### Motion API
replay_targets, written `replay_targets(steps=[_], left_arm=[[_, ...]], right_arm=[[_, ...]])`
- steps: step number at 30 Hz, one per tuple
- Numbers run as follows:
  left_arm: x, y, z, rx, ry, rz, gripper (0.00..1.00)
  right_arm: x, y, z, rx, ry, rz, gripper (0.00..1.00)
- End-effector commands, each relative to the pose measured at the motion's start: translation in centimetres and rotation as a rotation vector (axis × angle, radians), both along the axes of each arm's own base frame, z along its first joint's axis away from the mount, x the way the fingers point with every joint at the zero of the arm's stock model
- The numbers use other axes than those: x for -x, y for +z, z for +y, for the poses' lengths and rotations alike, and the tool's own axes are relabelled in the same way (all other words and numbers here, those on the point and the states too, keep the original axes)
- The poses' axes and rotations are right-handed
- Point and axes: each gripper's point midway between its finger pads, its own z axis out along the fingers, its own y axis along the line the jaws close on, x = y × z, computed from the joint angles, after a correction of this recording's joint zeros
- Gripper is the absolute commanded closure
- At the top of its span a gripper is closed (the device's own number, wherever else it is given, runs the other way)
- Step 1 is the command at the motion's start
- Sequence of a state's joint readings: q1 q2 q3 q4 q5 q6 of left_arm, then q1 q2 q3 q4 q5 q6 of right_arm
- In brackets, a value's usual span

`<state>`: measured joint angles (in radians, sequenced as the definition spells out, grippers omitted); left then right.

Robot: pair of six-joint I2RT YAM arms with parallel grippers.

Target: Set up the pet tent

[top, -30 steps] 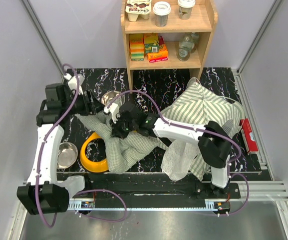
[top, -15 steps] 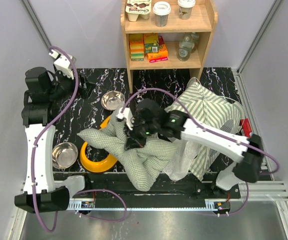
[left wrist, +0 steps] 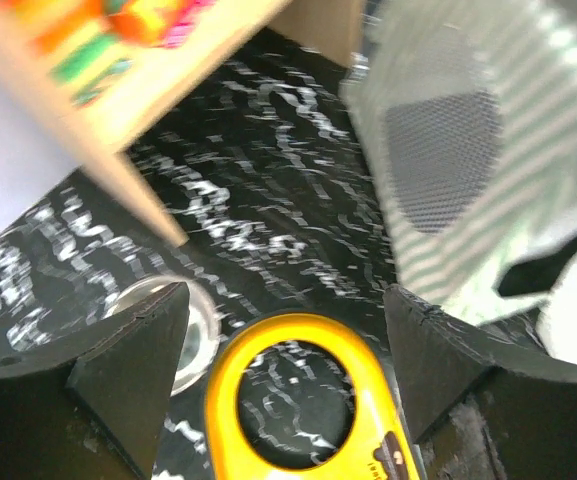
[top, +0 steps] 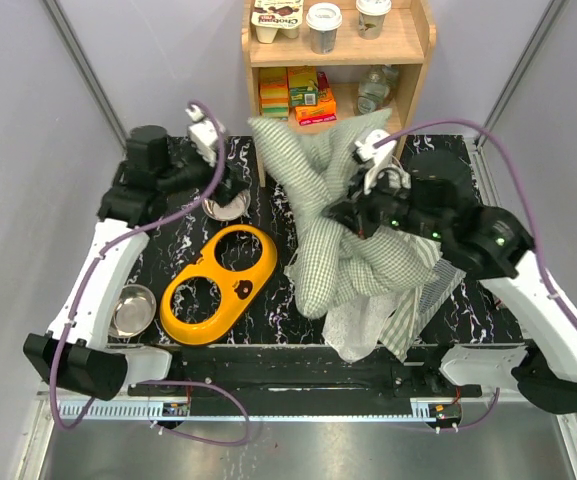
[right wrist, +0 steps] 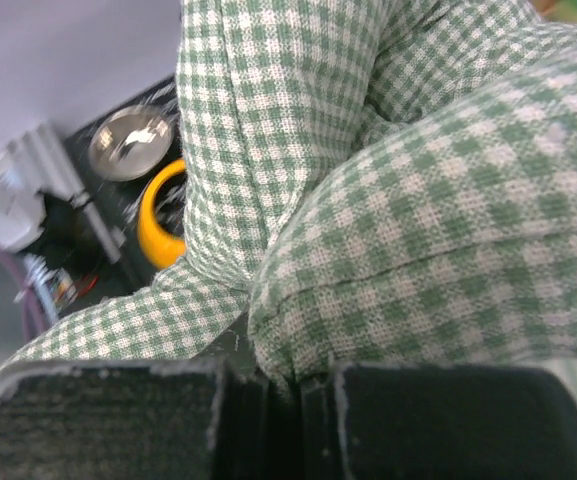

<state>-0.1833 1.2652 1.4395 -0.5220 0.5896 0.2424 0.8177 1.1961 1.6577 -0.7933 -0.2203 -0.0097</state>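
Two grippers: right gripper point(right wrist: 268, 400) pinches the checked cushion point(right wrist: 398, 230); left gripper point(left wrist: 286, 305) gapes wide.

place: robot test cell, lab | seen: plain wall panels point(top: 28, 120) framed by aluminium posts point(top: 87, 65); arms point(top: 93, 290) bolted to a rail point(top: 298, 408) at the near edge; black marbled tabletop point(top: 268, 325) | staged: wooden shelf point(top: 418, 60) of boxes point(top: 303, 95) set at the far side

The gingham cushion point(top: 333, 200) hung in front of the pet tent point(top: 415, 298), hiding all but a striped flap and some mesh low down. The left wrist view was smeared with blur. In it the shelf point(left wrist: 118, 90) goods were unreadable, and a steel bowl point(left wrist: 203, 328) sat half behind a finger of the left gripper point(left wrist: 286, 300).
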Motion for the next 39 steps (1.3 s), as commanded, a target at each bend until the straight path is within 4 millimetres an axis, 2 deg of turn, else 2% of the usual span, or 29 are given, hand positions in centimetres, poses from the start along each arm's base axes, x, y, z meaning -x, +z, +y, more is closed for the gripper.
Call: replay_targets(steps=[1, 5, 8, 10, 14, 17, 19, 20, 22, 24, 27, 31, 35, 38, 39], left_arm=[[3.3, -1.2, -6.8, -0.062, -0.273, -0.091, 0.18], [5.9, -3.8, -11.7, -0.123, -0.427, -0.053, 0.17], [7.1, -4.7, -15.1, -0.153, -0.516, -0.04, 0.16], [7.4, -4.8, -17.0, -0.149, -0.559, -0.03, 0.14], [7.0, -5.9, -20.4, -0.18, -0.615, -0.013, 0.1], [7.3, -6.9, -22.5, -0.205, -0.652, -0.003, 0.09], [6.6, -7.6, -23.1, -0.214, -0.614, 0.021, 0.11], [6.1, -7.8, -23.1, -0.217, -0.589, 0.033, 0.17], [5.3, -8.0, -22.9, -0.225, -0.534, 0.043, 0.41], [6.0, -7.3, -22.1, -0.215, -0.516, 0.041, 0.69], [7.5, -6.8, -20.4, -0.195, -0.486, 0.056, 0.98], [9.2, -6.2, -17.7, -0.181, -0.433, 0.097, 1.0], [10.2, -3.7, -16.0, -0.109, -0.405, 0.134, 1.0], [9.8, -2.0, -14.3, -0.056, -0.339, 0.148, 1.0], [9.0, -1.8, -13.3, -0.041, -0.294, 0.155, 1.0]], right_arm=[[-2.7, 7.5, -5.2, -0.107, -0.293, -0.219, 1.0], [-2.8, 11.5, -8.7, -0.202, -0.44, -0.319, 1.0], [-3.2, 12.8, -12.0, -0.206, -0.578, -0.383, 1.0], [-3.7, 12.9, -13.9, -0.184, -0.674, -0.415, 1.0], [-4.3, 12.3, -16.4, -0.125, -0.802, -0.44, 1.0], [-4.6, 11.6, -16.7, -0.097, -0.827, -0.441, 1.0], [-4.7, 11.3, -16.6, -0.091, -0.826, -0.439, 1.0], [-4.6, 11.3, -16.7, -0.093, -0.824, -0.439, 1.0], [-4.3, 11.5, -16.8, -0.108, -0.815, -0.439, 1.0], [-3.8, 11.7, -16.4, -0.131, -0.781, -0.439, 1.0], [-3.4, 11.8, -15.8, -0.146, -0.736, -0.433, 1.0], [-3.8, 11.4, -15.0, -0.119, -0.707, -0.432, 1.0], [-4.3, 11.5, -13.4, -0.116, -0.66, -0.428, 1.0], [-4.0, 12.1, -12.9, -0.135, -0.627, -0.431, 1.0], [-3.8, 12.2, -12.6, -0.142, -0.606, -0.433, 1.0]])
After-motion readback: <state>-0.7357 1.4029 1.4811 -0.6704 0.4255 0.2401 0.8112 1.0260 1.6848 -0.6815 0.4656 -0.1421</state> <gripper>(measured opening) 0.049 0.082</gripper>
